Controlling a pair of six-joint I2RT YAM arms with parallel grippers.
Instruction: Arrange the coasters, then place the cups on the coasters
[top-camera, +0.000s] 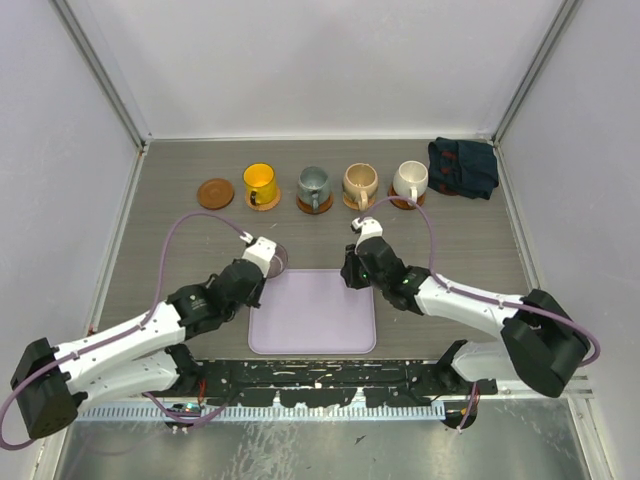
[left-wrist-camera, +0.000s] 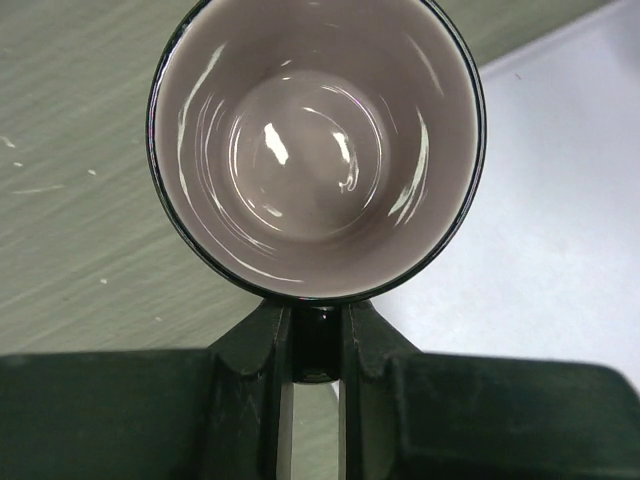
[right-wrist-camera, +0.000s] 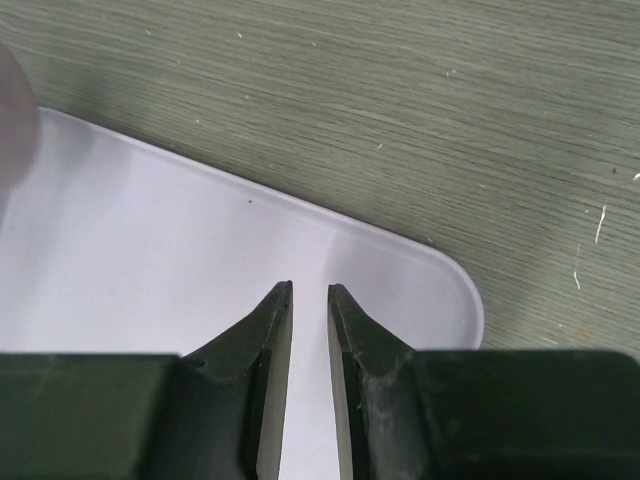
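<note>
Between the clamped fingers of the left gripper sits the handle of the black mug with a pale mauve-pink inside, held at the far left corner of the lilac tray. The right gripper hovers over the tray's far right corner, jaws narrowly parted and empty. Farther back, four other mugs stand on coasters, a bare coaster leftmost.

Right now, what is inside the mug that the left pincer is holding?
Nothing: the mug in the left pincer is empty, with only light glints on its glossy pale inside. The mug hides whatever lies beneath it.
</note>
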